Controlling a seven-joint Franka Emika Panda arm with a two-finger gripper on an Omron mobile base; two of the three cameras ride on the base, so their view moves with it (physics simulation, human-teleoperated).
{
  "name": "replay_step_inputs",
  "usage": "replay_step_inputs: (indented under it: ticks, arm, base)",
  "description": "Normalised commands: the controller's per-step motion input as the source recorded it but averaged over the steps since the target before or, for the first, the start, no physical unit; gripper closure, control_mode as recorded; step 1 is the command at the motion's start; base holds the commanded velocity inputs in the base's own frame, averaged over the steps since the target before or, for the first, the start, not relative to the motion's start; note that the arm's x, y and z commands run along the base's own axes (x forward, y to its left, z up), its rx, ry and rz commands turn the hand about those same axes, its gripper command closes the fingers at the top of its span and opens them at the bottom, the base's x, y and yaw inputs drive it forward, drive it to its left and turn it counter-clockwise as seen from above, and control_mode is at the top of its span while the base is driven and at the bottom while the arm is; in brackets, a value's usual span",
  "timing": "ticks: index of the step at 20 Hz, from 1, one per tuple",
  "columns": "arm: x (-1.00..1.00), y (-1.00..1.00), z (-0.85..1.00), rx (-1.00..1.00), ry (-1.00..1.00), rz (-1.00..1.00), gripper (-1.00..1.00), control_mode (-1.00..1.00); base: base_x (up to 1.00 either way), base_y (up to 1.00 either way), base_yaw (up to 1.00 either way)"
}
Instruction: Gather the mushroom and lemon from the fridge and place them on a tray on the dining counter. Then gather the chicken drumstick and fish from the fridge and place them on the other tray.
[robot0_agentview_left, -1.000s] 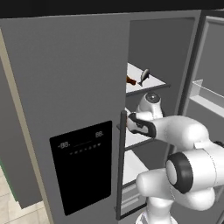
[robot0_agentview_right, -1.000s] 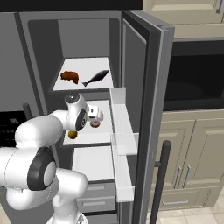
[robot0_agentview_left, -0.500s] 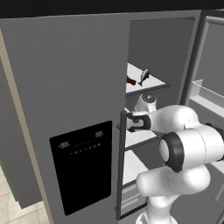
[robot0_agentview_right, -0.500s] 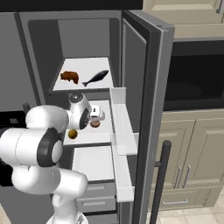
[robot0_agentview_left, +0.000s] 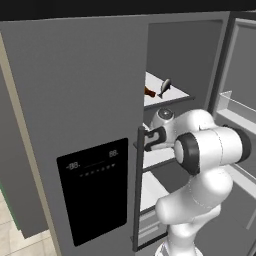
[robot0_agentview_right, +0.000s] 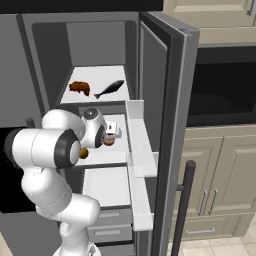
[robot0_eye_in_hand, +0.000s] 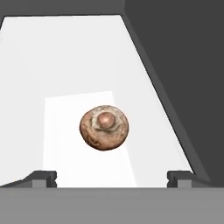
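Note:
The brown mushroom (robot0_eye_in_hand: 104, 128) lies on the white middle fridge shelf (robot0_eye_in_hand: 65, 65), just ahead of my gripper (robot0_eye_in_hand: 111, 178). The jaws stand wide open, one on each side, with nothing between them. From the right base, the gripper (robot0_agentview_right: 111, 133) hovers just above the mushroom (robot0_agentview_right: 108, 142). The small yellow-orange lemon (robot0_agentview_right: 84, 153) sits on the same shelf, partly behind my arm. On the upper shelf lie the chicken drumstick (robot0_agentview_right: 80, 88) and the dark fish (robot0_agentview_right: 110, 89). From the left base the gripper (robot0_agentview_left: 147, 141) reaches in past the door edge, below the fish (robot0_agentview_left: 165, 86) and drumstick (robot0_agentview_left: 150, 92).
The fridge's right door (robot0_agentview_right: 165, 100) stands open, its clear bins (robot0_agentview_right: 142, 160) close beside the arm. The shut left door with its black dispenser panel (robot0_agentview_left: 95, 190) walls off the left side. Drawers (robot0_agentview_right: 107, 230) sit under the shelves. A microwave (robot0_agentview_right: 220, 85) and cabinets are on the right.
The arm has folded in closer to the fridge, its elbow swinging toward the opening. The hand has stayed over the middle shelf with the gripper open.

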Motion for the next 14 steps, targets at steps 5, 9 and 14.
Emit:
replay_step_inputs:
  ticks: [5,9,14]
  arm:
    - [0.27,0.05,-0.24,0.0,0.01,0.0,-1.0,-1.0]
    - [0.27,0.03,-0.2,0.0,0.02,0.0,-1.0,-1.0]
    - [0.29,0.03,-0.13,0.0,0.02,0.0,-1.0,-1.0]
  base:
    - [0.0,0.0,0.0]
    - [0.0,0.0,0.0]
    - [0.0,0.0,0.0]
